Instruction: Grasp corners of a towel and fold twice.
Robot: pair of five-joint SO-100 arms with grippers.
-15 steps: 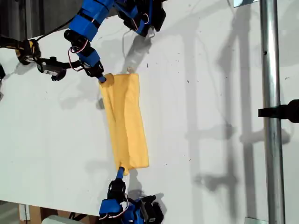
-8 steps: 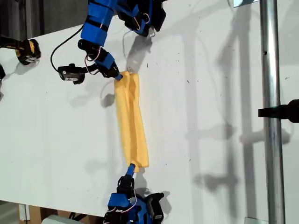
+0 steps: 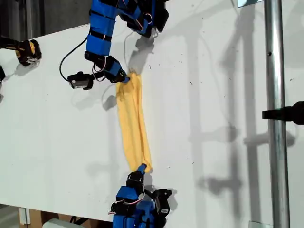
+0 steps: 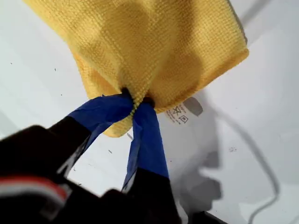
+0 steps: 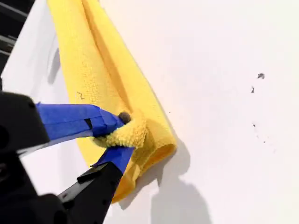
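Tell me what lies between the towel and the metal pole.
Nothing: in the exterior view, the white table between the towel and the metal pole is bare, crossed only by shadows.

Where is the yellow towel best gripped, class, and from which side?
Probably at its short ends, approached from beyond each end, along its length. The towel lies bunched into a narrow strip, so the layers gather there; my first gripper and my second gripper pinch it so.

my first gripper (image 4: 135, 100) clamped on cloth, my second gripper (image 5: 122, 133) likewise
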